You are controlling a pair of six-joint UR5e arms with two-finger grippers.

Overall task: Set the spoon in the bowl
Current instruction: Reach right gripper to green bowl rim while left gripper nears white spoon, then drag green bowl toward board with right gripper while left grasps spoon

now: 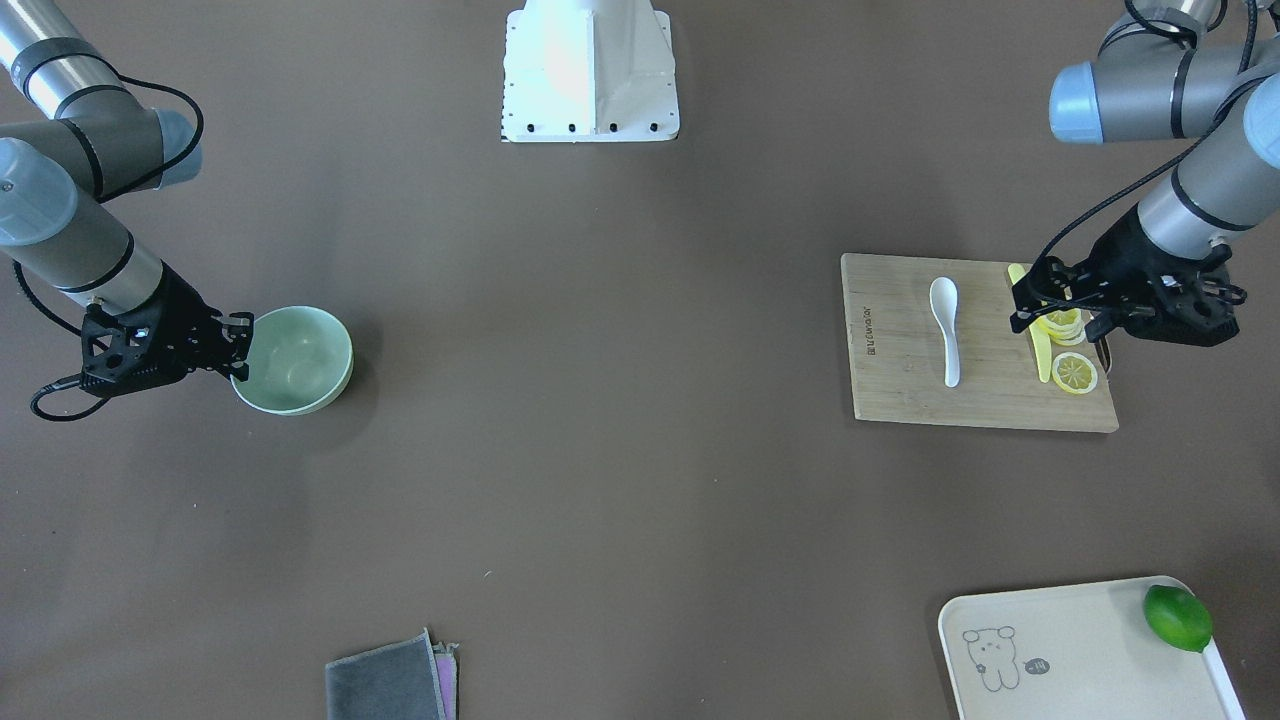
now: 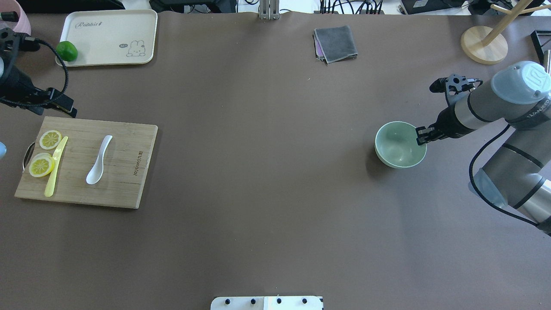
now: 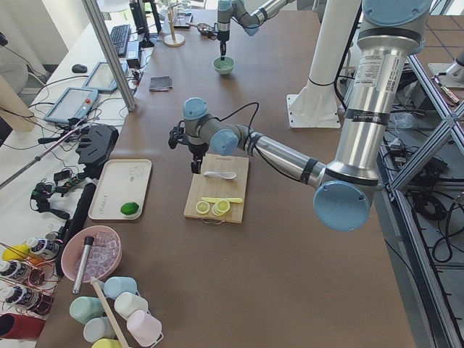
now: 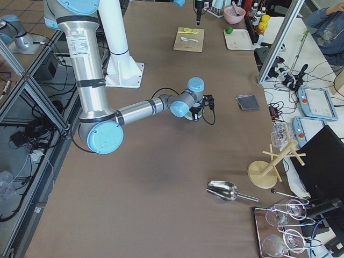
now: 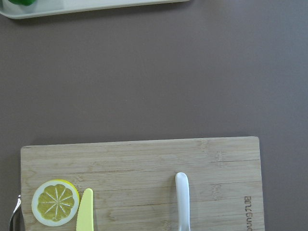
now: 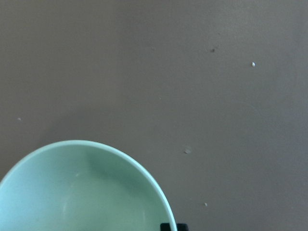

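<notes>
Brown table (image 1: pixel 600 450). Wooden cutting board (image 1: pixel 900 395) sits on the robot's left side, mint bowl (image 1: pixel 300 360) far off on the right, upright and empty. Right gripper (image 1: pixel 240 347) is at the bowl's rim; can't tell if it's clamped on it. Left gripper (image 1: pixel 1020 300) hovers over the board edge by the knife (image 1: pixel 1042 360); fingers wide open. Spoon (image 1: pixel 950 340) lies flat mid-board, untouched, beside several lemon slices (image 1: pixel 1075 373).

The spoon (image 2: pixel 99 160) lies on a cutting board (image 2: pixel 125 181) at the table's (image 2: pixel 258 193) left end, with a knife (image 2: pixel 55 167) and lemon slices (image 2: pixel 41 165) further left on it. Beyond the board, a tray (image 2: pixel 107 38) holds a lime (image 2: pixel 67 51). The bowl (image 2: pixel 398 146) stands far right.
</notes>
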